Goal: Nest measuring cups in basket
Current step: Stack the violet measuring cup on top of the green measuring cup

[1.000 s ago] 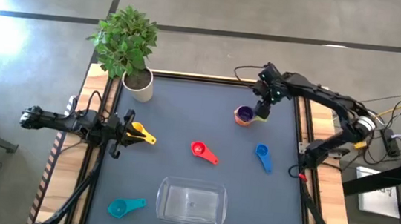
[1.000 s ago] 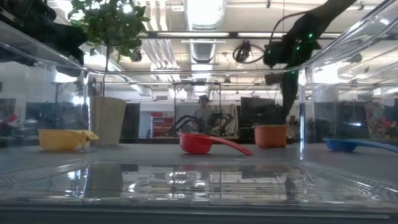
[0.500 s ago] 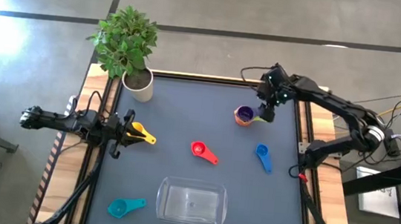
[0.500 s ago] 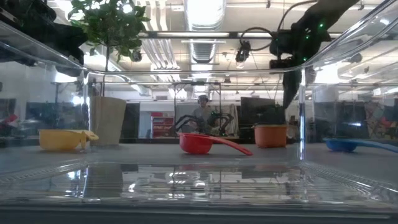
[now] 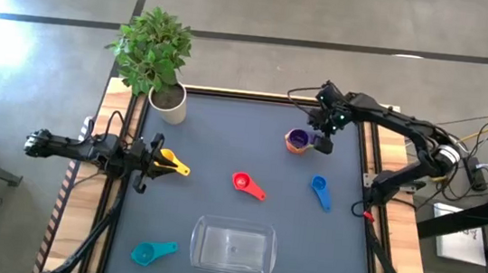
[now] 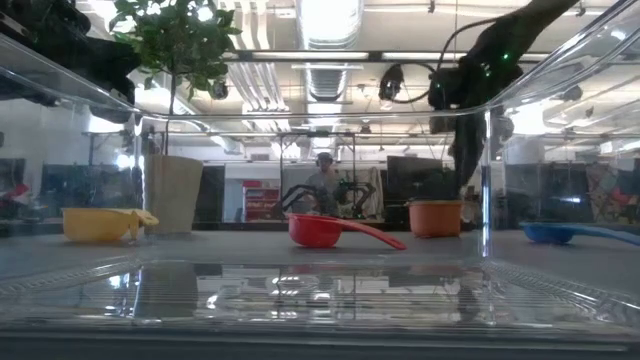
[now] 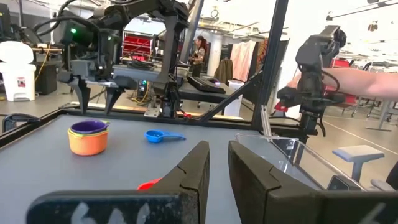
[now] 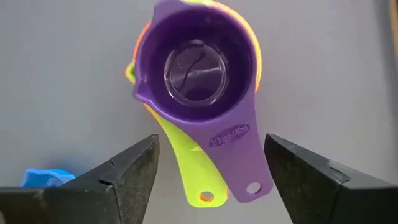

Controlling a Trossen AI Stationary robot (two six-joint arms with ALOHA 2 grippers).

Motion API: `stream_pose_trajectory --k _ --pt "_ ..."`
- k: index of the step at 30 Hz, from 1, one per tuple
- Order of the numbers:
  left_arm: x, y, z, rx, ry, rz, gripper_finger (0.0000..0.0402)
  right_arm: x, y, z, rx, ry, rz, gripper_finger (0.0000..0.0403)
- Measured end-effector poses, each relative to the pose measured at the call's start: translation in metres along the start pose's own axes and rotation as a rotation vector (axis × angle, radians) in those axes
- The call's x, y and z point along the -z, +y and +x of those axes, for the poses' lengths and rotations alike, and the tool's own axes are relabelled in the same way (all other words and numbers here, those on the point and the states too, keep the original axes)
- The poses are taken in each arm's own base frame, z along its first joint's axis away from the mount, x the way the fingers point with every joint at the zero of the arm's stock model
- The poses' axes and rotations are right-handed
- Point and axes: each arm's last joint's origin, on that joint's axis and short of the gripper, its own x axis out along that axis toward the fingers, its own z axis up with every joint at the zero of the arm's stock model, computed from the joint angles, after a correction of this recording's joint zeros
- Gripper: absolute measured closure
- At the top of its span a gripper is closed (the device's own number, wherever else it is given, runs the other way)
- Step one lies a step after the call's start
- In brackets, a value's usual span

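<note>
A stack of three measuring cups, purple (image 8: 196,68) inside orange (image 8: 256,53) with a green handle (image 8: 186,168) beneath, stands near the table's far right (image 5: 296,140). My right gripper (image 8: 211,140) hovers open above the stack's handles, one finger on each side, touching nothing. The yellow cup (image 5: 170,161) lies on the table just past my left gripper (image 5: 152,160), which waits at the left edge with only a narrow slit between its fingers. The red (image 5: 246,184), blue (image 5: 319,190) and teal (image 5: 152,253) cups lie singly on the mat. The clear basket (image 5: 232,247) sits at the near edge.
A white pot with a leafy plant (image 5: 168,101) stands in the far left corner. The low view looks through the basket's wall (image 6: 300,300). A person (image 6: 322,185) sits in the room beyond, and a person's arm (image 7: 367,81) shows in the left wrist view.
My right gripper has swung a little toward the table's right edge and come back over the handles of the stacked cups. The cups have stayed where they were.
</note>
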Motion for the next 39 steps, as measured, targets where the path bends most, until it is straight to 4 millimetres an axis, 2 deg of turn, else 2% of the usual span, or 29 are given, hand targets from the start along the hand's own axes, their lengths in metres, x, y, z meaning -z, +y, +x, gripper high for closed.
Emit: stream_pose_trajectory --k 8,17,24,29,39 --pt "0.0 0.0 0.0 0.0 0.0 0.0 0.0361 0.0 -0.005 0.014 -0.023 0.035 -0.032 0.0099" --pt "0.0 0.0 0.0 0.0 0.0 0.0 0.0361 -0.003 -0.008 0.01 0.052 0.062 -0.049 0.0099" --pt "0.0 0.0 0.0 0.0 -0.001 0.0 0.0361 -0.005 -0.009 0.007 0.048 0.056 -0.046 0.0099" --pt "0.0 0.0 0.0 0.0 -0.001 0.0 0.0361 -0.003 -0.012 0.007 0.01 0.04 -0.038 0.0099" --pt "0.0 0.0 0.0 0.0 0.0 0.0 0.0361 -0.009 -0.027 0.023 -0.068 0.095 0.025 0.0099"
